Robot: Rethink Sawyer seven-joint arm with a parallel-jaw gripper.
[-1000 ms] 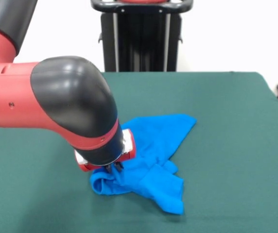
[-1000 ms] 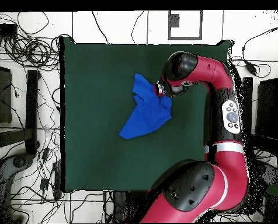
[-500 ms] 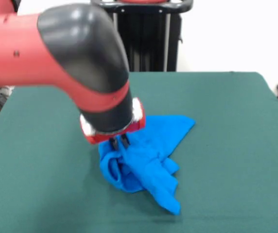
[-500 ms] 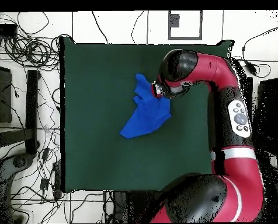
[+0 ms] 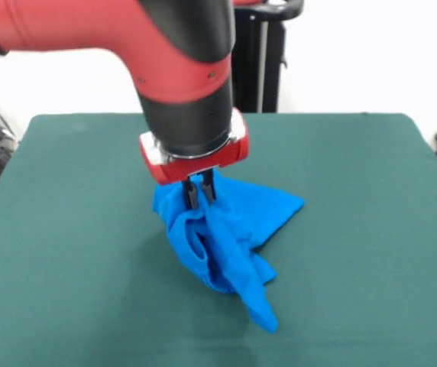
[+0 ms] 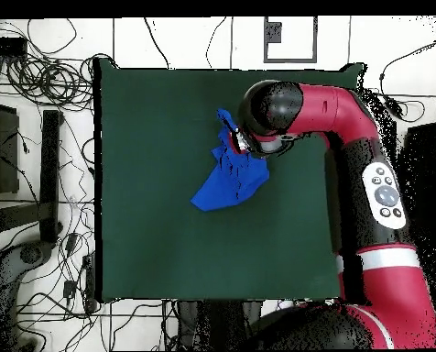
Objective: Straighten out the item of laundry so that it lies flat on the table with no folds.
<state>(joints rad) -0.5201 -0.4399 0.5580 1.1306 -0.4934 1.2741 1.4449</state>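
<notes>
Since the earlier frames the arm has risen and carried the gripper (image 5: pixel 200 191) toward the upper middle of the front view, taking the T-shirt (image 5: pixel 226 237) up with it. The fingers (image 5: pixel 192 195) are closed tight on a bunched fold at the shirt's top. The cloth hangs in a crumpled drape below them, its lower tip and right-hand corner resting on the green counter (image 5: pixel 356 229) near centre frame. The lift looks meant to let folds drop out; the shirt is far from flat.
</notes>
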